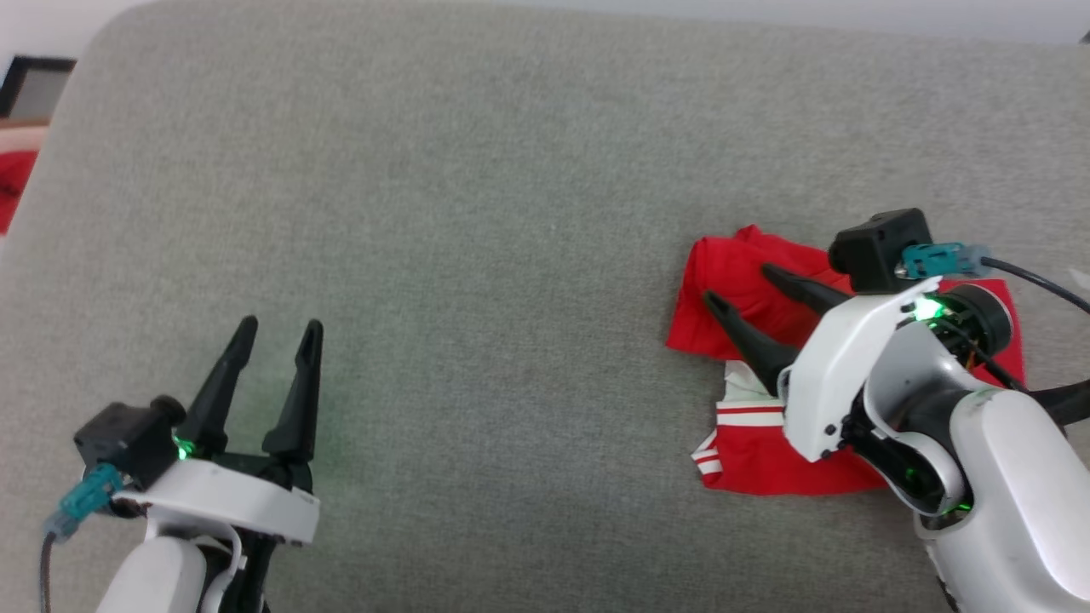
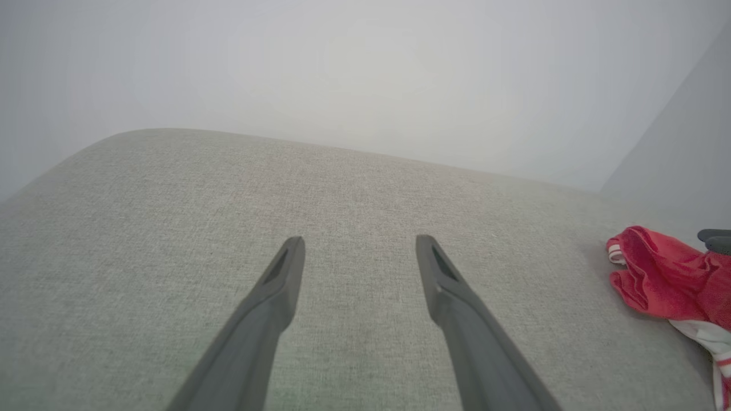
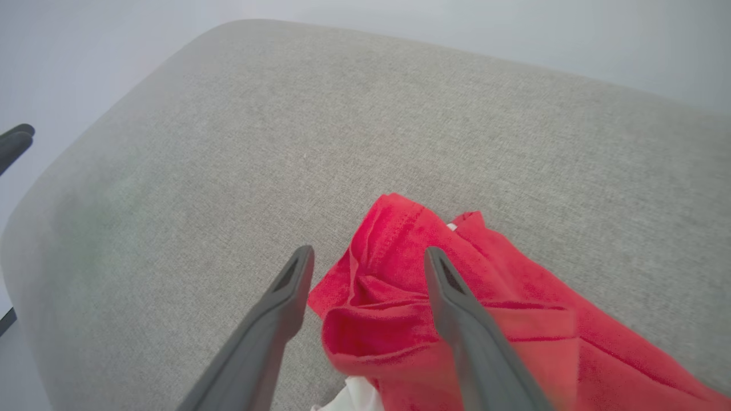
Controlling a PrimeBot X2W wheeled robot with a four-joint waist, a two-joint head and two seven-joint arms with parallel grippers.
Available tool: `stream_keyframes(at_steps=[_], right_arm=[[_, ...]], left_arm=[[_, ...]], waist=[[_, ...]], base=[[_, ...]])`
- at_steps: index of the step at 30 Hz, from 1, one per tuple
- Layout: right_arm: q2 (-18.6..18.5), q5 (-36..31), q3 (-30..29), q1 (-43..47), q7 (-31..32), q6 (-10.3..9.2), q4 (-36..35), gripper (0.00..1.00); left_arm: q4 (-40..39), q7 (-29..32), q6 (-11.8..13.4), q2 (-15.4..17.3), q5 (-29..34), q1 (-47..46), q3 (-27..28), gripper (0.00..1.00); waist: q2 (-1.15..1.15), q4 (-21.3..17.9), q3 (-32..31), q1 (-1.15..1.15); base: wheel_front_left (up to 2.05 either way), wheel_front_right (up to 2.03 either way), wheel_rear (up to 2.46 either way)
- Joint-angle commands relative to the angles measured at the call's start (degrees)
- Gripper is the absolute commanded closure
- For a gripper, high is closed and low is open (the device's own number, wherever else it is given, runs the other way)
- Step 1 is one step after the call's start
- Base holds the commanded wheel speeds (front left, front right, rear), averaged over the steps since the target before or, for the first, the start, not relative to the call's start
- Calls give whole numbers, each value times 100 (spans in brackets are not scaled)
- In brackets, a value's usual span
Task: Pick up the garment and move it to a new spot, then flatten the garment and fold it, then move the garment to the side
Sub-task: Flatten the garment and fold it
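The garment (image 1: pixel 766 443) is a bright red shirt with white, red-striped trim, lying folded in a compact bundle at the right side of the grey cushion (image 1: pixel 477 213). My right gripper (image 1: pixel 739 283) hovers over its left part, fingers spread open with red cloth below and nothing pinched between them. In the right wrist view the right gripper (image 3: pixel 368 254) stands open above the garment's (image 3: pixel 514 319) rumpled edge. My left gripper (image 1: pixel 279 325) rests open at the lower left, far from the shirt. From the left wrist, the left gripper (image 2: pixel 360 242) points over bare cushion and the garment (image 2: pixel 662 274) lies at the far right.
The grey cushion's rounded far-left corner (image 1: pixel 111 34) drops off toward a pale wall. A red cloth sliver (image 1: pixel 13 183) and a dark frame (image 1: pixel 30 85) lie beyond the left edge. Bare grey fabric (image 1: pixel 511 383) stretches between the two grippers.
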Motion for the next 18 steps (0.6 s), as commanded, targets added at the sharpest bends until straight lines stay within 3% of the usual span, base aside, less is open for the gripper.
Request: stream_keyframes(at_steps=[1,10,18], right_arm=[[-37,27,0,70,-40,-3,-21,0],[-379,274,-300,334,-403,-3,-123,0],[-620,310,-816,868,-1451,-3,10,0]], left_arm=[[14,5,4,23,-5,76,-4,0],[49,6,4,74,19,281,-111,0],[193,6,4,96,-20,476,-224,0]], waist=[[0,-120,-151,0],[0,-414,-570,0],[0,-675,-961,0]], base=[[0,0,0],[0,0,0],[0,0,0]])
